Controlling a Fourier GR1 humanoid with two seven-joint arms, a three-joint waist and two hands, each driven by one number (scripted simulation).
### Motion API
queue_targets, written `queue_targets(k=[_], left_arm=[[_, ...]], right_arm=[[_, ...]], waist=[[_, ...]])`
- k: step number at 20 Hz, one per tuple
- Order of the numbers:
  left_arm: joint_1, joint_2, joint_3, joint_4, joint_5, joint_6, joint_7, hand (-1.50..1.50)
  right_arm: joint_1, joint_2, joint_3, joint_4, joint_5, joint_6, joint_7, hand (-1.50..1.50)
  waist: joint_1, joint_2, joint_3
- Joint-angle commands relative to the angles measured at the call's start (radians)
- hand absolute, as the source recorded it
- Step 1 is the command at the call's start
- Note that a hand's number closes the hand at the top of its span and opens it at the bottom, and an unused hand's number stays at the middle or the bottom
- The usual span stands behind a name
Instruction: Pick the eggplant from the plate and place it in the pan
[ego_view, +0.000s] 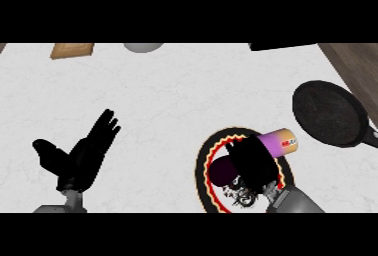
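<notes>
Eggplant: one, on the one plate, my right robot hand curled over it. One pan sits apart on the counter. My left robot hand rests open.

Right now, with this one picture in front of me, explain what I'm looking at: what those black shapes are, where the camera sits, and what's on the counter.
The camera looks steeply down from a humanoid robot's head onto a white counter. The black shapes are its two hands on grey forearms. The left hand rests open at the lower left, fingers up, holding nothing. The right hand is over a round plate with a red and yellow rim, fingers curled around a dark purple eggplant. A purple and orange tube-shaped item shows beside that hand; I cannot tell what it is. A black pan sits to the right. At the far edge are a wooden board and a pale round object.
</notes>
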Motion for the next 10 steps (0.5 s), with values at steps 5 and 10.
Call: queue_targets(k=[5,10], left_arm=[[0.028,-0.015,-0.02,-0.009,-0.002,-0.008,-0.009,0.0],[0.0,0.001,-0.021,-0.035,0.013,-0.028,0.029,0.0]], right_arm=[[0.24,0.109,-0.205,-0.368,-0.029,-0.299,0.275,1.5],[0.392,0.134,-0.265,-0.65,-0.122,-0.388,0.294,1.5]], waist=[[0.039,-0.007,-0.008],[0.08,0.003,-0.007]])
